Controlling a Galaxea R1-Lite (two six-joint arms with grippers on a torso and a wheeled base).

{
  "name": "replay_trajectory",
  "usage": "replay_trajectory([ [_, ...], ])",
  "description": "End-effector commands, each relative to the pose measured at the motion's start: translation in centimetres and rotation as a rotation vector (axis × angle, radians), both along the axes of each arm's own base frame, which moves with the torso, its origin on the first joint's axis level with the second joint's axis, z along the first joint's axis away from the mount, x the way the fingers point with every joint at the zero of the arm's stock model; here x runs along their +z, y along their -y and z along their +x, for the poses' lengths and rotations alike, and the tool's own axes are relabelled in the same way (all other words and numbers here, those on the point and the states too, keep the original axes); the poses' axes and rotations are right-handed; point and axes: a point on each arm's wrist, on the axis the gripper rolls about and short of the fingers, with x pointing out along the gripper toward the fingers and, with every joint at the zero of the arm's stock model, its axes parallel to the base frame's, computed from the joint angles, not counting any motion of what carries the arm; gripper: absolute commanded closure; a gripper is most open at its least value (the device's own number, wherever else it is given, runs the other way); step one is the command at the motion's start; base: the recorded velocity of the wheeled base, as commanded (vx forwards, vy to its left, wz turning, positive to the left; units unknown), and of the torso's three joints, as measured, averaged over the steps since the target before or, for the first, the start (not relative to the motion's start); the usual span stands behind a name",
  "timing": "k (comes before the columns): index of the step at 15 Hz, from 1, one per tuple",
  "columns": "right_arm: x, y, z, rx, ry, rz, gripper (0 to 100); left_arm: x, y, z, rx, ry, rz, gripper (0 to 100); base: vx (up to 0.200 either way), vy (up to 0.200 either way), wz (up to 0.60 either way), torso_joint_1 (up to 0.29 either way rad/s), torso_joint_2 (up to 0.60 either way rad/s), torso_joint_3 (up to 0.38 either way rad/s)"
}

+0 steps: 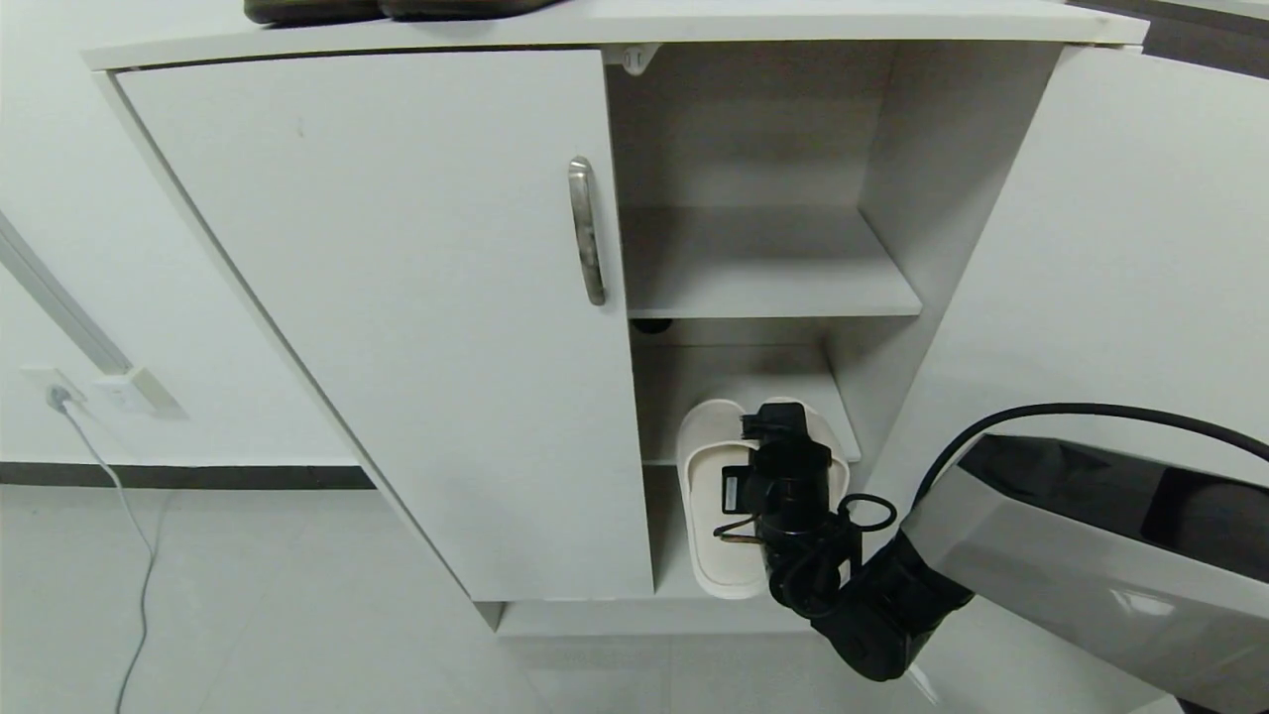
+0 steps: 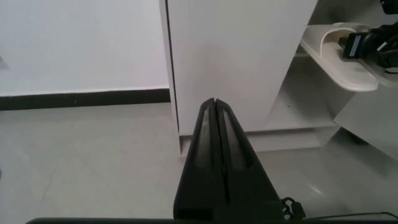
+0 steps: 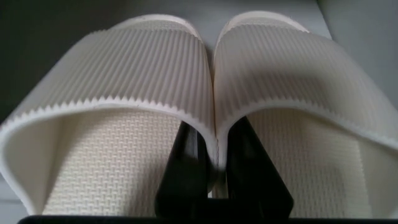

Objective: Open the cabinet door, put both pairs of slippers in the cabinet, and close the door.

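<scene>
Right claw (image 3: 214, 168): pinching the white slippers (image 1: 709, 496) by their two touching inner walls, one finger inside each shoe. Holding the pair side by side, toes inward, at the front of the lower shelf (image 1: 734, 382) of the cabinet (image 1: 793, 20), heels overhanging the edge (whether the soles rest on the board, cannot tell). Left claw (image 2: 214, 109): pressed together on nothing, low over the floor before the cabinet. Progress, as judged: right door (image 1: 1091, 248) swung wide, so first step done; left door (image 1: 397, 297) shut; white pair partly in, not yet released; dark slippers (image 1: 397, 8) lying on the cabinet top, yet to be stowed; closing of the door outstanding. Roughly a third complete. Condition of the white pair: ribbed straps with saw-toothed edges, textured footbeds, thick soles, clean, no distortion noted beyond the squeeze at the pinched walls.
</scene>
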Motion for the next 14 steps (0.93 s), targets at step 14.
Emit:
replay_trajectory([
  [14,-0.3,0.5,5.8,-0.056,0.051,-0.016,100,0.0,0.0,0.0,0.003,-0.001,-0.002,100,0.029,0.0,0.0,0.0,0.0,0.0],
])
